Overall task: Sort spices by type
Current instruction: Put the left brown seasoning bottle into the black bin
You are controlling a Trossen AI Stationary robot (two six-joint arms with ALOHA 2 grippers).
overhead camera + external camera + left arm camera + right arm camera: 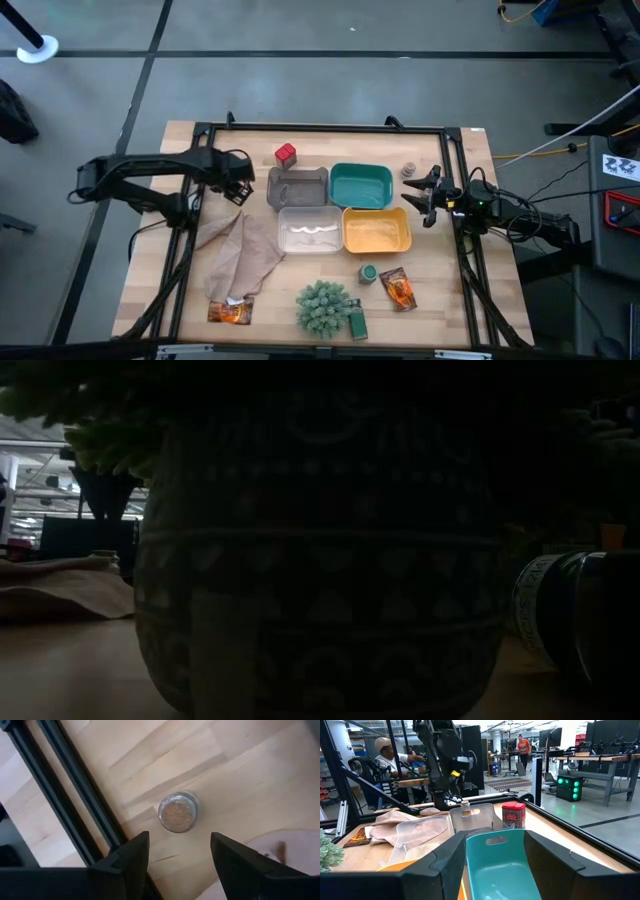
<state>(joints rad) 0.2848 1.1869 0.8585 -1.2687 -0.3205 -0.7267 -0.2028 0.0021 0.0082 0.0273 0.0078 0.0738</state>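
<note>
Left gripper (238, 186) is over the worktop (440, 290) toward the far left corner, just left of the grey tray (298, 187); fingers (131, 860) spread apart, holding nothing. Straight below it in its wrist view is a tiny brown-topped jar (178, 812), upright on the wood, sitting beyond the fingertips and roughly centred on the gap between them, not touching either. Right gripper (428, 197) is near the right edge, just right of the teal tray (360, 185) and yellow tray (377, 229); fingers (445, 862) also apart, empty, pointing across the teal tray. Second tiny jar (410, 170) sits on the wood just beyond the right gripper toward the far edge, apart from it. One red tub (286, 154) stands near the far edge, beyond the grey tray, near the left gripper but clear of it; only one red tub shows. Clear tray (310, 230) is nearer than the grey one, beside the yellow. Brown cloth (240, 255) lies on the left side with an orange sachet (230, 312) at its near end by the near left corner. Other orange sachet (398, 289) is nearer than the yellow tray, a green jar (368, 273) just left of it. Second green jar (357, 323) lies at the near edge, touching the spiky plant ball (322, 305). Low view is mostly blocked by a dark patterned pot (320, 550).
</note>
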